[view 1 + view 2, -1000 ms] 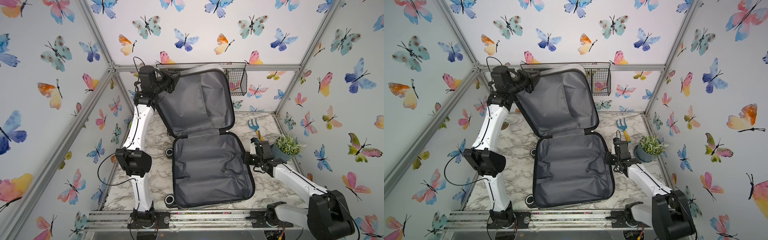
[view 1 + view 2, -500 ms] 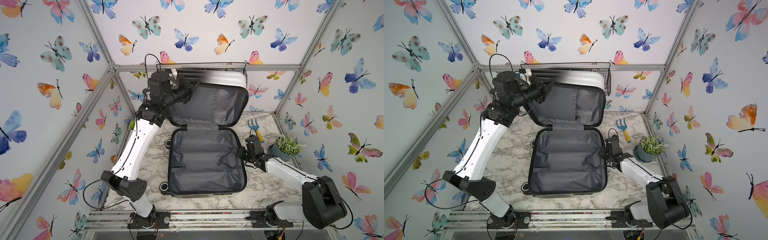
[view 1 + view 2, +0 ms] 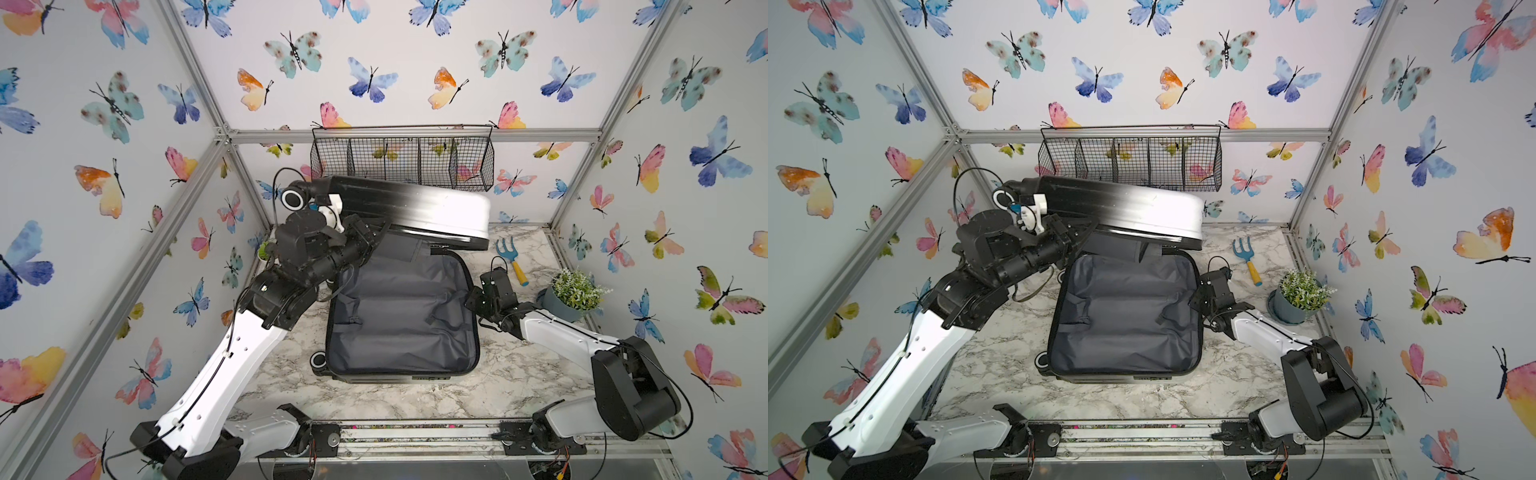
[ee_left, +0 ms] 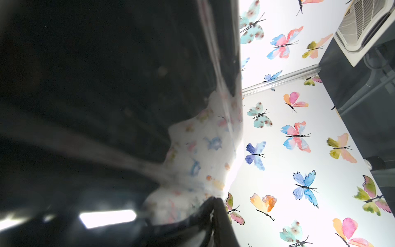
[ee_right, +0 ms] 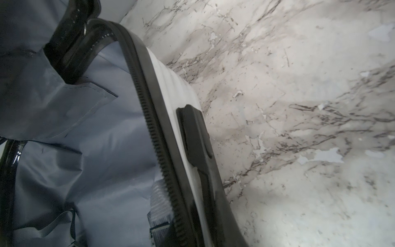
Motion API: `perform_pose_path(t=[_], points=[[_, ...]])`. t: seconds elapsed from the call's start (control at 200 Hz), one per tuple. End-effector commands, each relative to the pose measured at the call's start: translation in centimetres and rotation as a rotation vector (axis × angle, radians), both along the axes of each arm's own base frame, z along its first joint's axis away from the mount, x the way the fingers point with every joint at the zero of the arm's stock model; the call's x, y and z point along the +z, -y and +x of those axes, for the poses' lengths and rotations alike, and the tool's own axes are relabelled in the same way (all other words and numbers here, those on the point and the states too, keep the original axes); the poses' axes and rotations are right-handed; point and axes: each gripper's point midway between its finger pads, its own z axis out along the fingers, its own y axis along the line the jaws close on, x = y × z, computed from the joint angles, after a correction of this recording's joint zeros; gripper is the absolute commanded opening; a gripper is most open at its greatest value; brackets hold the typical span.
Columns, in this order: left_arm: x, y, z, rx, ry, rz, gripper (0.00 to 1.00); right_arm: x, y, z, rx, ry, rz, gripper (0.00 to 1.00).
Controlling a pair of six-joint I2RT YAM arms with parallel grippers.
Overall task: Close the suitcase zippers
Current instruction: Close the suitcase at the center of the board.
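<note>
Left gripper (image 3: pixel 372 235) is pinched narrow on the raised, tilted lid (image 3: pixel 436 208) of the suitcase (image 3: pixel 401 324), which lies mid-table (image 3: pixel 415 399) near one wire basket (image 3: pixel 401 156). Right gripper (image 3: pixel 473 301) sits beside the base's right rim and its unjoined zippers (image 5: pixel 158 149); its jaws are nearly closed. We count three wheels (image 3: pixel 319 360), one rake (image 3: pixel 509 253) and two plants (image 3: pixel 575 291), with bare marble in front.

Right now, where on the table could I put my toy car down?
Best spot: the bare marble table between the open suitcase and the metal rail. Back right is crowded: the right gripper, blue rake and plant pot sit close together.
</note>
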Motion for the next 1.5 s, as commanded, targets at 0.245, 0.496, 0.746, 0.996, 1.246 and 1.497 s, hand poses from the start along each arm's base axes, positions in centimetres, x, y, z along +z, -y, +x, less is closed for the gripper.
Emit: perform_pose_path(t=[0.245, 0.496, 0.746, 0.996, 1.246, 1.497], points=[[-4.1, -3.4, -4.3, 0.068, -0.115, 0.153, 0.43, 2.6, -1.2, 0.9, -0.008, 0.060, 0.110, 0.28], [-0.9, -6.6, -5.5, 0.152, -0.062, 0.249, 0.80, 3.6, 4.0, -0.2, -0.033, 0.070, 0.009, 0.55], [3.5, -8.9, -6.9, 0.196, 0.061, 0.279, 0.83, 6.3, 3.8, 0.8, 0.061, 0.122, -0.021, 0.60], [-2.0, -15.5, -1.9, 0.411, -0.065, 0.716, 0.99, 11.3, 1.3, 0.1, 0.272, 0.191, 0.011, 0.68], [-13.8, -23.7, 2.1, 0.426, -0.303, 0.763, 1.00, 13.6, 0.5, -0.8, 0.420, 0.221, -0.057, 0.77], [-22.4, -24.4, 6.5, 0.334, -0.424, 0.697, 0.99, 7.2, 1.7, -0.5, 0.378, 0.043, -0.056, 0.78]])
